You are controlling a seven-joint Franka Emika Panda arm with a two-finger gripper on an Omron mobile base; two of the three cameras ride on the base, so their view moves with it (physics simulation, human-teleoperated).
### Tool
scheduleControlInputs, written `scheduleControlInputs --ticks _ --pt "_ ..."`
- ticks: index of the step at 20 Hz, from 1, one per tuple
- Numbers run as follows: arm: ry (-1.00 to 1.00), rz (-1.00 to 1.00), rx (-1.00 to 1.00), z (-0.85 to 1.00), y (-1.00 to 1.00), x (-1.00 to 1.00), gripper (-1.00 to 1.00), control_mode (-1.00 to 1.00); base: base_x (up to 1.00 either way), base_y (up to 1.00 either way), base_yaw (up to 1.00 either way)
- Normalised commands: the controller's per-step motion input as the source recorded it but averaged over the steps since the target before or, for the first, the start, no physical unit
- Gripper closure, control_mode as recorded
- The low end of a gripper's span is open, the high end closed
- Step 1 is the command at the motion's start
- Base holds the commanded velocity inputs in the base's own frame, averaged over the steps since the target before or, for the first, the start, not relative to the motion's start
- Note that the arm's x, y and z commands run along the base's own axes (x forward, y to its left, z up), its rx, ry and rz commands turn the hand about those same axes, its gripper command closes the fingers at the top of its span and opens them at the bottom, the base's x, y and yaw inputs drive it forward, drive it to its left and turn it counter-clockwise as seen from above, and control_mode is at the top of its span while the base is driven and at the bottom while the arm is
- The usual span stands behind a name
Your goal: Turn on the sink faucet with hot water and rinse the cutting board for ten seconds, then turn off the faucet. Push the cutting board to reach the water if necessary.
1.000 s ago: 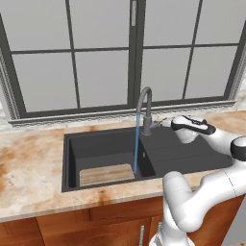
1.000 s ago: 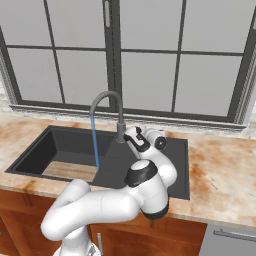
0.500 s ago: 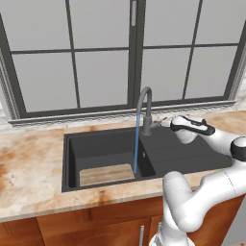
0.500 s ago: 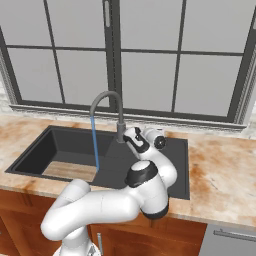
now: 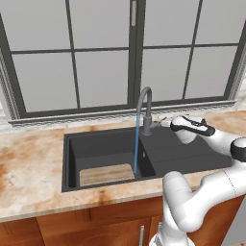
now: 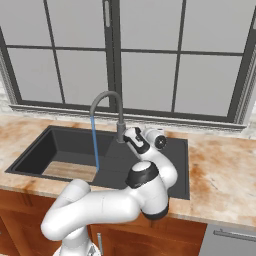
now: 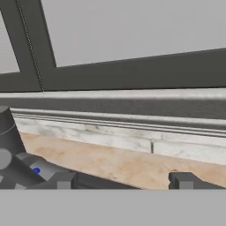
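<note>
My two-finger gripper (image 7: 122,181) sits just right of the tall grey metal gooseneck faucet (image 5: 144,111), jaws parted around nothing; its small lever (image 7: 42,170) lies by my left tip, so I judge I am placed for shutting off. The thin blue water stream (image 5: 136,144) falls at the right end of the flat tan wooden cutting board (image 5: 106,174), on the near floor of the dark charcoal sink (image 5: 72,161); whether it wets the board I cannot tell. Mottled marble counter (image 5: 29,168) surrounds the sink, with a big dark-framed window (image 5: 96,57) behind.
</note>
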Motion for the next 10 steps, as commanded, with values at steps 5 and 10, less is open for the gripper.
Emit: scheduleControlInputs --ticks 5,10 --pt "0.0 0.0 0.0 0.08 0.5 0.09 -1.0 -1.0 0.0 0.0 0.0" --pt "0.0 0.0 0.0 0.06 0.52 0.03 -1.0 -1.0 0.0 0.0 0.0"
